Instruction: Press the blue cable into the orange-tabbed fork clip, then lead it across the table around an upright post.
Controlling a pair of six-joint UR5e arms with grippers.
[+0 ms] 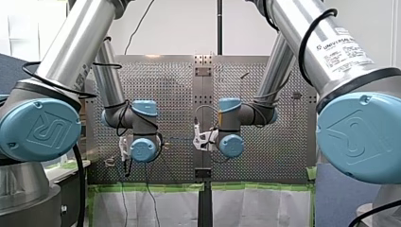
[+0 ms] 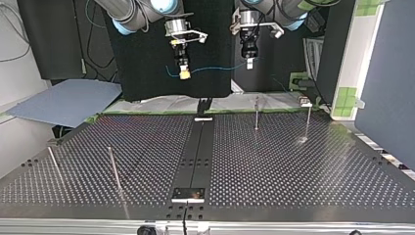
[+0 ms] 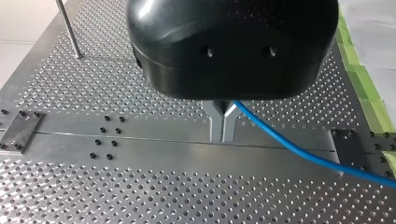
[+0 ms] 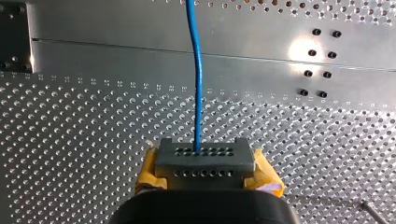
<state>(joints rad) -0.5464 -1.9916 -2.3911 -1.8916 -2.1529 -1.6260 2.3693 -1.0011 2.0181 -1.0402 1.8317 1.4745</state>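
Blue cable [image 4: 198, 93] pinched tight by left tool [image 3: 223, 135] and right tool [image 4: 204, 156]; label [image 1: 343, 47]: UNIVERSAL ROBOTS.

A white wall [image 1: 179, 28] backs the front view, a black screen [image 2: 142, 63], perhaps cloth, the top view.

Grey-blue sheet [image 2: 63, 100] at top view's left; green tape patches [image 2: 347, 97] at its right.

Blue cable [image 3: 299, 151] cut off at left wrist view's edge; its seat in left hand [image 3: 223, 135] hidden under hand's black body
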